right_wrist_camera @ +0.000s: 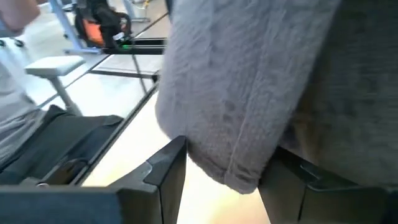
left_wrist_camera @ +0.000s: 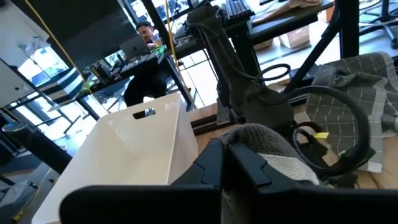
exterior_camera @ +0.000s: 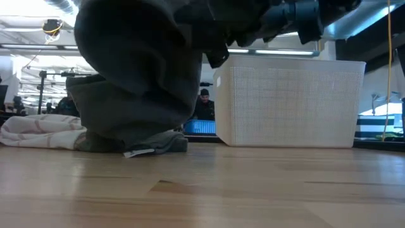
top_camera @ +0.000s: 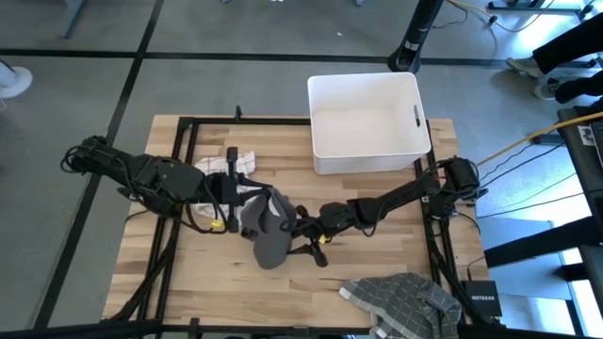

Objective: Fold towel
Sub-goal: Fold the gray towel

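A dark grey towel (top_camera: 268,234) hangs in a bunch over the middle of the table, and its lower end (exterior_camera: 136,142) rests on the wood. My left gripper (top_camera: 243,201) reaches in from the table's left and is shut on the towel's upper part. My right gripper (top_camera: 294,226) comes from the right, low beside the towel. It is open, and its two fingers stand on either side of a hanging hemmed edge (right_wrist_camera: 242,177). A cream towel (top_camera: 231,165) lies crumpled on the table behind the left arm. My left gripper pinches a bunched upper part of the grey towel (left_wrist_camera: 261,140) between its two shut fingers, coming almost level from the table's left. The cloth bulges over the fingertips; how many layers, I cannot tell. The towel hangs slack below, its lower end on the table. My right gripper has the hemmed edge hanging between its open fingers, and the cloth overlaps one finger (right_wrist_camera: 292,180). Whether it touches, I cannot tell.
A white bin (top_camera: 367,122) stands at the far right of the table. A grey checked towel (top_camera: 400,299) lies crumpled at the near right edge. Bare wood shows at the near left.
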Motion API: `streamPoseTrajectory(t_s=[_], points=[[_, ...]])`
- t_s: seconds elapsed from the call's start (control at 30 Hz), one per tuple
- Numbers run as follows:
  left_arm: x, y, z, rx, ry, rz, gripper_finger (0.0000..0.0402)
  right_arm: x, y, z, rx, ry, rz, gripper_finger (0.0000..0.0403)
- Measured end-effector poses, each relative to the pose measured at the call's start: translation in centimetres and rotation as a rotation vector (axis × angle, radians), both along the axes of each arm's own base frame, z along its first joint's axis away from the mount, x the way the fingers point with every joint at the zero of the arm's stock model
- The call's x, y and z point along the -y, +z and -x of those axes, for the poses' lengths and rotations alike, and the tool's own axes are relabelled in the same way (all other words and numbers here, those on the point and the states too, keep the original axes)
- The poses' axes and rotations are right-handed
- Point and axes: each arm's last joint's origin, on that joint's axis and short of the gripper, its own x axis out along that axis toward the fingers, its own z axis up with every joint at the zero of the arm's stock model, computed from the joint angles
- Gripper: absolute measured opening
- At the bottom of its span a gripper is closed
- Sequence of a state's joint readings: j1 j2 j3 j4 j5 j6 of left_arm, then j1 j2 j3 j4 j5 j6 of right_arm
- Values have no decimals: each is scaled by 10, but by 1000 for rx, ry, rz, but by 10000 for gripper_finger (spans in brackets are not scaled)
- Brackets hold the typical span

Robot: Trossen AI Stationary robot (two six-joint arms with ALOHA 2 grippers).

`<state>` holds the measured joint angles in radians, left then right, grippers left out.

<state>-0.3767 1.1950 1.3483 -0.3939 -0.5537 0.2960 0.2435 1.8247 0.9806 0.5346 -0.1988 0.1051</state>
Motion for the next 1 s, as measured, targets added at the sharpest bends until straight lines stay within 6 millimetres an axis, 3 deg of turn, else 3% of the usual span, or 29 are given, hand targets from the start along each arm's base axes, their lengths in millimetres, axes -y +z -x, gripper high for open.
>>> streamPoseTrajectory(t_s=[0.3, 0.4, 0.53, 0.6, 0.8, 0.9, 1.0], points=[[0, -1, 0, -8, 4, -1, 0, -4, 10, -2, 107, 20, -26, 160], [0, -1, 0, -14, 11, -4, 0, -2, 4, -1, 43, 17, -10, 117], [0, -1, 1, -12, 13, -1, 0, -1, -1, 2, -27, -20, 23, 31], [-1, -1, 1, -12, 16, 13, 0, -2, 2, 7, -61, -20, 38, 11], [-2, -18, 4, -136, 59, 97, 0, -3, 51, 46, -132, -191, 152, 11], [-2, -45, 1, -248, 99, 120, 0, -7, 73, 74, -156, -295, 209, 7], [-1, -78, -7, -324, 129, 119, 0, -12, 82, 98, -209, -423, 250, 10]])
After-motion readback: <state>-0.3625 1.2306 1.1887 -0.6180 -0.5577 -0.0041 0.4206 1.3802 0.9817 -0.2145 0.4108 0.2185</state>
